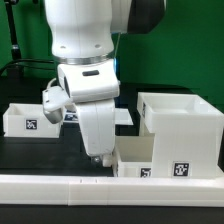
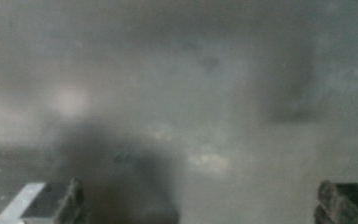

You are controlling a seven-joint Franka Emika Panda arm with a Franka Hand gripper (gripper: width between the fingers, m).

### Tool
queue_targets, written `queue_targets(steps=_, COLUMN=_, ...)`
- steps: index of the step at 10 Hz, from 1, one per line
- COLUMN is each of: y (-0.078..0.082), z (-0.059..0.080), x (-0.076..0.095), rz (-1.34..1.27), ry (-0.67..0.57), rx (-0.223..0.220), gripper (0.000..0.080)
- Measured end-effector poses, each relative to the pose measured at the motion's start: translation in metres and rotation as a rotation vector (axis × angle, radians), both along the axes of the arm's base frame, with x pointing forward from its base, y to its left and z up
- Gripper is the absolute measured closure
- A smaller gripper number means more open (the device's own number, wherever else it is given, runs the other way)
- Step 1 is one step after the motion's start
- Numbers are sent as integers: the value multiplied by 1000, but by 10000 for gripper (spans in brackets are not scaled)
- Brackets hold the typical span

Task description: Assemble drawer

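casing (image 1: 180, 120): white box with an open top, on the black table (image 1: 20, 160) at the exterior view's right, tag low on its front face.
front tray (image 1: 135, 152): open-top, tagged, just beside the casing on the side toward the exterior view's left, right behind the rail (image 1: 60, 185).
lone tray (image 1: 28, 118): tagged, at the exterior view's left, well apart from the casing.
gripper (image 1: 97, 156): pointing down, low between the two trays, near the front tray; contact cannot be told. the wrist view is blurred; fingers (image 2: 48, 200) spread wide.
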State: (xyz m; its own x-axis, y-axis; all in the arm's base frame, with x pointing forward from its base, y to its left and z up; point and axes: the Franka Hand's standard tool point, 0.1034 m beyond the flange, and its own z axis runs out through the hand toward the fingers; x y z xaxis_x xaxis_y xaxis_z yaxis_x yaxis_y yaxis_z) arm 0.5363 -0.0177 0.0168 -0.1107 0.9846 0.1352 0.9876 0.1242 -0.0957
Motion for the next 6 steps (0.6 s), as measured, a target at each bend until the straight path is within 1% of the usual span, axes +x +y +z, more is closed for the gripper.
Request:
queue_targets(steps=2, y=10, z=-1, x=1, rz=2, ry=5, rx=2, gripper=150)
queue_targets(steps=4, y=24, z=-2, x=2, rz=-17, ry=10, rx=-1, gripper=150)
queue_targets(steps=5, y=31, z=-2, x=5, rz=-29, ry=10, rx=-1, gripper=150)
queue_targets(steps=6, y=35, z=-1, x=9, rz=-42, ry=6, rx=-3, gripper=150)
